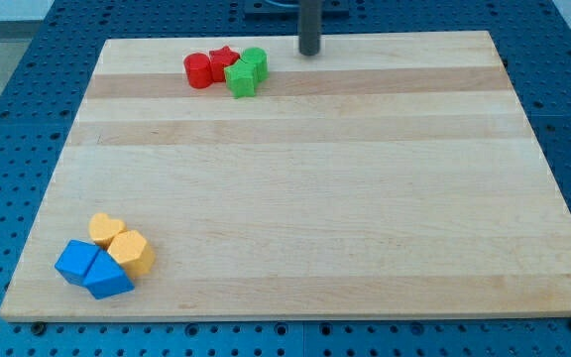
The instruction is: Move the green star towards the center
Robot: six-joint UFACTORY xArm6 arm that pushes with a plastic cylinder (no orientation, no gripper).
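The green star (241, 78) lies near the view's top left of the wooden board (365, 198). It touches a green block (255, 61) behind it, a red star (224, 59) and a red cylinder (198, 70) to its left. My tip (309, 53) is a dark rod end at the view's top edge of the board, to the right of this cluster and a little apart from it.
At the view's bottom left sit a yellow heart (106, 229), a yellow hexagon (132, 252) and two blue blocks (73, 262) (106, 277), bunched together. A blue perforated table (8, 89) surrounds the board.
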